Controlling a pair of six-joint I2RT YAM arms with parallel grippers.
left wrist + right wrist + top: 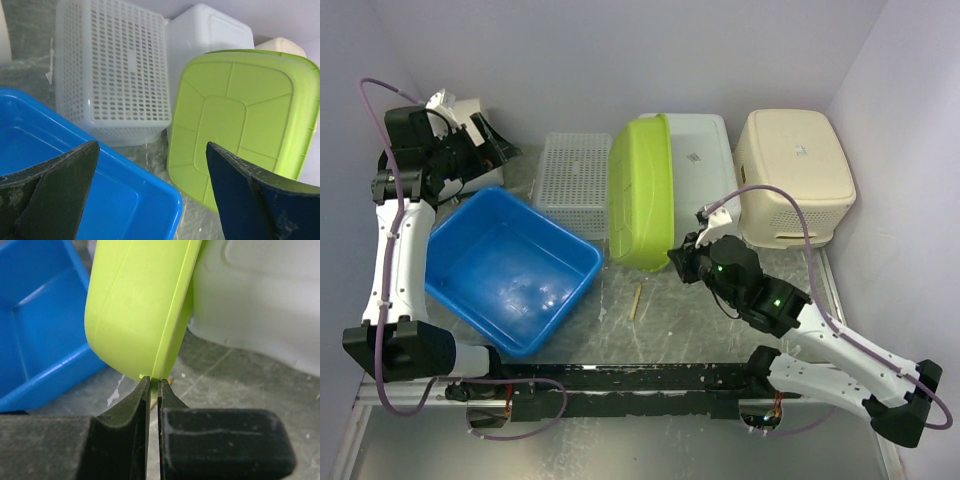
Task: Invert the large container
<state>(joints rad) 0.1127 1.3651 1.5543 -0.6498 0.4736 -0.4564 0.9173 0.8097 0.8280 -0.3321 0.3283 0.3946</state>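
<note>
Right gripper [154, 381] pinches the tilted green container [135, 305] by its rim (left gripper [152, 146] gapes wide).

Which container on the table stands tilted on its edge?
The lime-green tub: it stands on edge against the white bin, while the blue tub sits open side up.

Large container [135, 305]: on edge, directly ahead of right gripper [153, 382]. Open tub [40, 315]: left of gripper. Bin [260, 300]: right, behind container.

The lime-green tub [642, 190] stands tipped up on its side near the middle of the table's [670, 325] far edge, with its ribbed base facing left.
</note>
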